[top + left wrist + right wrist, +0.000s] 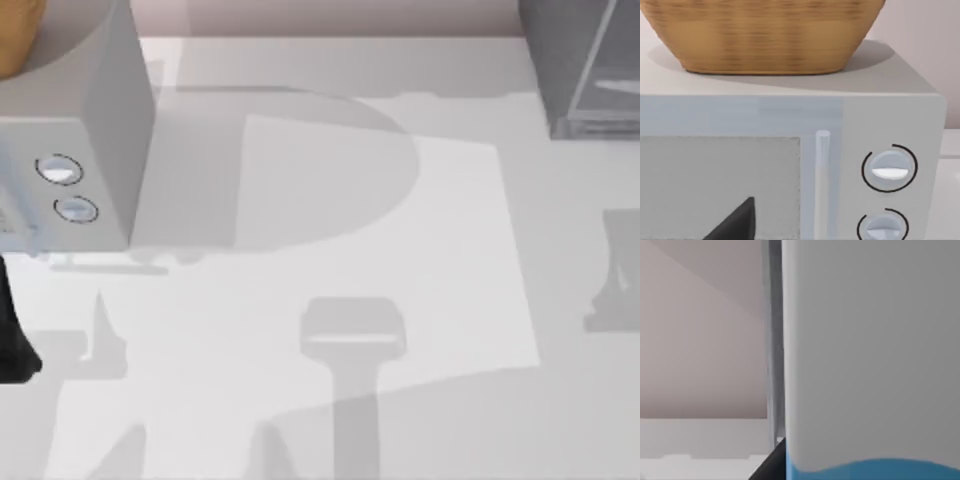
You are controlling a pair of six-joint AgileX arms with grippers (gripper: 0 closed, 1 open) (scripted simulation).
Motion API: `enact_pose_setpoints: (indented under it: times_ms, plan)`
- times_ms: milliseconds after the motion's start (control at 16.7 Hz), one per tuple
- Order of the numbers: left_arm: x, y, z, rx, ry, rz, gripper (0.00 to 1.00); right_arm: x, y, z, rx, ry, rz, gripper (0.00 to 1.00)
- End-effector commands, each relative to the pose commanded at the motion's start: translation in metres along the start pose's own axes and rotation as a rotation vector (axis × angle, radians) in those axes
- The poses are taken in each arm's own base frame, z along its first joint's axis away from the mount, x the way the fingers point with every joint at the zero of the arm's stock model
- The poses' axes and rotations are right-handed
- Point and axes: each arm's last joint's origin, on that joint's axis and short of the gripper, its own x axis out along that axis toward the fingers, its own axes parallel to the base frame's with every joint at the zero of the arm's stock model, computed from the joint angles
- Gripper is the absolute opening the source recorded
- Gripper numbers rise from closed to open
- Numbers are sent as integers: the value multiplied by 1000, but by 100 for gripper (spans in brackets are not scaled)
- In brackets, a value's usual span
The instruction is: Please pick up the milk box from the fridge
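The fridge [560, 60] stands at the table's far right corner, a dark grey cabinet with a pale glass panel [610, 60]. The milk box [870, 365] is very close in the right wrist view, with a white upper part and a blue body below it. A dark part of my right gripper [771, 460] shows right beside the carton's blue edge. A dark grey upright edge [774, 340] runs alongside the carton. My left arm [15, 340] is parked at the table's left edge, and a dark part of my left gripper [735, 222] faces the grey box's door.
A light grey box with two round knobs [75, 150] stands at the far left, with a wicker basket [765, 35] on top of it. The white table [330, 230] stretches between this box and the fridge.
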Motion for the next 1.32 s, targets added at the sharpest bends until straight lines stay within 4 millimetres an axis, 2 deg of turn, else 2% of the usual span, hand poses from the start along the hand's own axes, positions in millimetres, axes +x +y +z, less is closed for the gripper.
enact_pose_setpoints:
  times_ms: [180, 360, 780, 900, 1080, 1320]
  plan:
    - [0, 0, 0, 0, 0, 0, 100, -17, 4, -29, 2, 20, 0, 0]
    - [0, 0, 0, 0, 0, 0, 100, -23, 6, -49, 2, 42, 1, 0]
    - [0, 0, 0, 0, 0, 0, 100, -24, 6, -53, 4, 48, 0, 0]
    - [0, 0, 0, 0, 0, 0, 100, -23, 6, -46, 4, 32, 20, 0]
    - [0, 0, 0, 0, 0, 0, 100, -16, 8, -24, -1, -17, 87, 0]
    - [0, 0, 0, 0, 0, 0, 100, 14, 8, 9, -12, -53, 219, 0]
